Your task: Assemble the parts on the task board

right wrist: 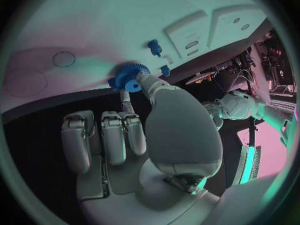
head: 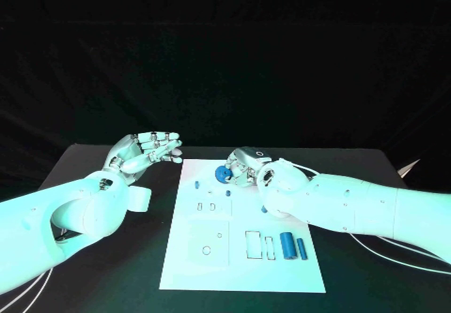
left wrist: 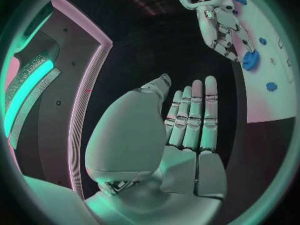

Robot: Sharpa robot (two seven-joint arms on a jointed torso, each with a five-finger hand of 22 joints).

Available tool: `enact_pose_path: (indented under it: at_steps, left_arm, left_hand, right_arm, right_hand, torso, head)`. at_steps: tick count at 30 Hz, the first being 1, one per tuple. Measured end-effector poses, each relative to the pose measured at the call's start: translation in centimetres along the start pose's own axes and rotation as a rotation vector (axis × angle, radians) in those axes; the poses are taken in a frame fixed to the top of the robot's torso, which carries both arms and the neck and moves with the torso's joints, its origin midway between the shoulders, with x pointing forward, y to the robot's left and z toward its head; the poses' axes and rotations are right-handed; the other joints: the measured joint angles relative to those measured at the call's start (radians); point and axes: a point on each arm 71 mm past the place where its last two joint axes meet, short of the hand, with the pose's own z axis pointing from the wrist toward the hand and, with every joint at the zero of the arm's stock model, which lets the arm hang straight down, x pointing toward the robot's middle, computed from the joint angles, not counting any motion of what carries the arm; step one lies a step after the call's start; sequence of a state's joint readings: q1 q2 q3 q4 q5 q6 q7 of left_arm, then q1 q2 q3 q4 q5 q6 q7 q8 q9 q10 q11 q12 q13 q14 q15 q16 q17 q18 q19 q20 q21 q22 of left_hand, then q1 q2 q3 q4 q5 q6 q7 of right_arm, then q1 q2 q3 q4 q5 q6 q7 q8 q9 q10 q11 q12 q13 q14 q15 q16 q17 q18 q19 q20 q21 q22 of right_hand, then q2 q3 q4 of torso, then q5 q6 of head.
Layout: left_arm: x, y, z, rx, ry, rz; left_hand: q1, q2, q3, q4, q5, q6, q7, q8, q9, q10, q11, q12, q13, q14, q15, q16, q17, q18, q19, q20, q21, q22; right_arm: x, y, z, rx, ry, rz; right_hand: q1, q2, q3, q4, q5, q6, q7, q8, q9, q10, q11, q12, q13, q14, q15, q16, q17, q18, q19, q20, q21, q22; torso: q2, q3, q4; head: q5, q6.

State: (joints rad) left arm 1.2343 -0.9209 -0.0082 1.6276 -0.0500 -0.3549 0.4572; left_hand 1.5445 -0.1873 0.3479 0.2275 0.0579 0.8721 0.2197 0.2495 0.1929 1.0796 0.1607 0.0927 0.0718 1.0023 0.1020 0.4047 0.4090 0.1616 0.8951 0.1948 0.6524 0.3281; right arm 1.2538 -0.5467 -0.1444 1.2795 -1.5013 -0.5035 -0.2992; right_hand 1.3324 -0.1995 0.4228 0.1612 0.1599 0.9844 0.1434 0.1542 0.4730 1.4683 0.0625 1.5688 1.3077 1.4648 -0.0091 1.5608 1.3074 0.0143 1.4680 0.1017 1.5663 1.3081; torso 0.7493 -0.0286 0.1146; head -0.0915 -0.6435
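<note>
Two blue cylinders [head: 294, 246] lying at the near end of the white task board [head: 244, 274], right robot hand [head: 249, 165] pinching a blue gear [head: 223, 174] over the board's far end, left robot hand [head: 146, 151] hovering empty beside the board, fingers apart, black table [head: 113, 274] underneath.

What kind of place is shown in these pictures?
Probably a robot test bench in a lab: a black table bearing a white task board with cut-out slots, where the right robot hand holds a blue gear.
</note>
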Motion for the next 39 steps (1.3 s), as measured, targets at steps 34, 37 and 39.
enact_pose_path:
  at_steps: [34,37,39]
  left_arm:
    - [-0.14,0.04,0.03,-0.002,-0.002,0.001]
    - [-0.14,0.04,0.03,-0.003,-0.002,0.001]
    - [-0.14,0.04,0.03,-0.003,-0.001,0.001]
  left_hand:
    - [0.000,0.000,0.000,0.000,0.000,-0.004,-0.004,0.004,0.001,0.000,0.000,0.000,0.000,0.000,0.000,0.006,0.004,0.000,-0.004,-0.004,0.005,0.003]
    - [0.000,0.000,0.000,0.000,0.000,-0.004,-0.004,0.004,0.001,0.000,0.000,0.000,0.000,0.000,0.000,0.006,0.004,0.000,-0.004,-0.004,0.005,0.003]
    - [0.000,0.000,0.000,0.000,0.000,-0.004,-0.004,0.004,0.001,0.000,0.000,0.000,0.000,0.000,0.000,0.006,0.004,0.000,-0.004,-0.004,0.005,0.003]
  right_arm:
    - [0.62,-0.23,-0.04,0.013,0.035,0.005]
    - [0.70,-0.32,-0.03,0.018,0.046,0.009]
    - [0.71,-0.40,-0.03,0.022,0.051,0.012]
  right_hand:
    - [-0.088,-0.010,-0.053,0.053,0.001,-0.059,0.020,-0.054,-0.021,-0.001,0.014,0.000,0.000,0.000,0.014,0.000,0.000,0.000,0.000,0.008,0.000,0.000]
    - [-0.103,-0.002,-0.061,0.064,0.001,-0.059,0.020,-0.054,-0.021,-0.001,0.014,0.000,0.000,0.000,0.014,0.000,0.000,0.000,0.000,0.007,0.000,0.000]
    - [-0.105,-0.002,-0.058,0.067,0.001,-0.059,0.020,-0.054,-0.021,-0.001,0.014,0.000,0.000,0.000,0.014,0.000,0.001,0.000,0.000,0.007,0.000,0.000]
  torso:
    - [0.000,0.0013,-0.0015]
    - [0.000,0.0012,-0.0016]
    - [0.000,0.0013,-0.0015]
  head:
    - [-0.005,-0.003]
    - [-0.005,-0.003]
    - [-0.004,-0.003]
